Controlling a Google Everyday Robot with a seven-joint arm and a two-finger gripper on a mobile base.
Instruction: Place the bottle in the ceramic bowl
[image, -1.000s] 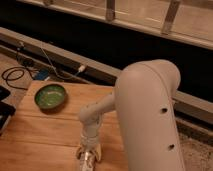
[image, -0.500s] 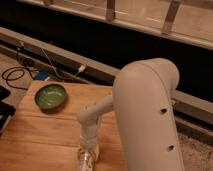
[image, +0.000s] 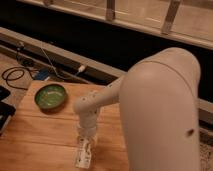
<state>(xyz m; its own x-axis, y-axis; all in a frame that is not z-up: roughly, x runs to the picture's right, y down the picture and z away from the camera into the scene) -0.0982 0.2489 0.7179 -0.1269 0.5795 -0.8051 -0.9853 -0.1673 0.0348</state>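
Gripper (image: 84, 144) low over near part of bench (image: 35, 142), fingers together, apparently clamped on bottle (image: 83, 156). Bottle long axis runs near-to-far in view. Bowl (image: 50, 96) sits up-left of gripper, apart; carry heads there.

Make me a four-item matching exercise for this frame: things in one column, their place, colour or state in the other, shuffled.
Things:
1. ceramic bowl
2. bottle
3. gripper
4. black cable

Place, colour or state:
A. on the floor, left of the table
B. shut, low over the table's near part
C. green inside, empty, at the table's back left
D. pale, with a dark-marked label, held

Pairs: 1-C, 2-D, 3-B, 4-A
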